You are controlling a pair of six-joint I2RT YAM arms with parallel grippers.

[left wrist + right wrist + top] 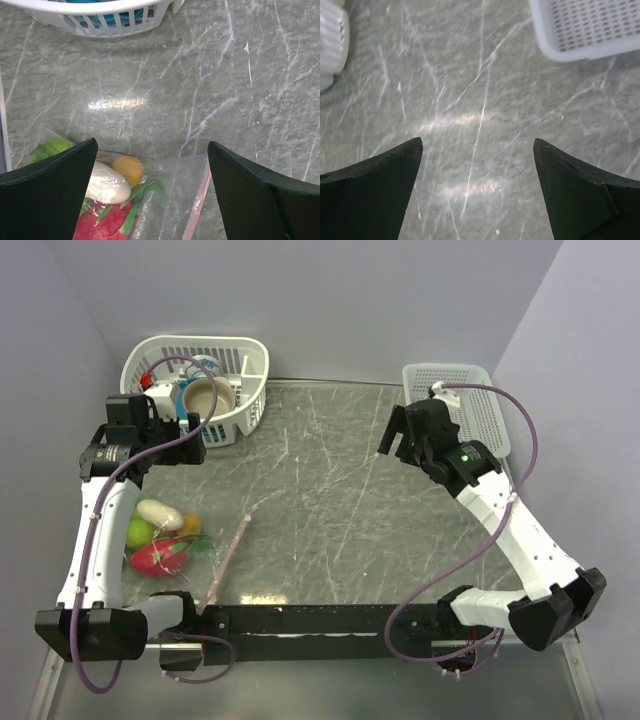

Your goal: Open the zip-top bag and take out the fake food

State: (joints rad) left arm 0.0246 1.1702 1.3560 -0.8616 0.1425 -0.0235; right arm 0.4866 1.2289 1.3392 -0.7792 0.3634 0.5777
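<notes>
Left arm [95, 530] raised over the far-left part of the table [330, 490], left gripper [197, 426] spread wide, empty, right arm [510, 520] over the table's far-right part, right gripper [392, 437] spread wide, empty

Soft, even light fills the top view. The pale walls [300, 300] show no hot spots, and the arms [95, 530] throw only faint, diffuse shadows on the grey worktop [330, 500]. Overhead light glares off the stone: 1 bright smear in the left wrist view, 2 stacked smears in the right. The zip-top bag [170, 190] has a weak sheen that slightly veils the fake food [107, 187]. The close black fingers [45, 200] of the left gripper [152, 145] and right gripper [477, 142] are dark, near-featureless shapes. The white basket [590, 25] looks bright and slightly soft.
</notes>
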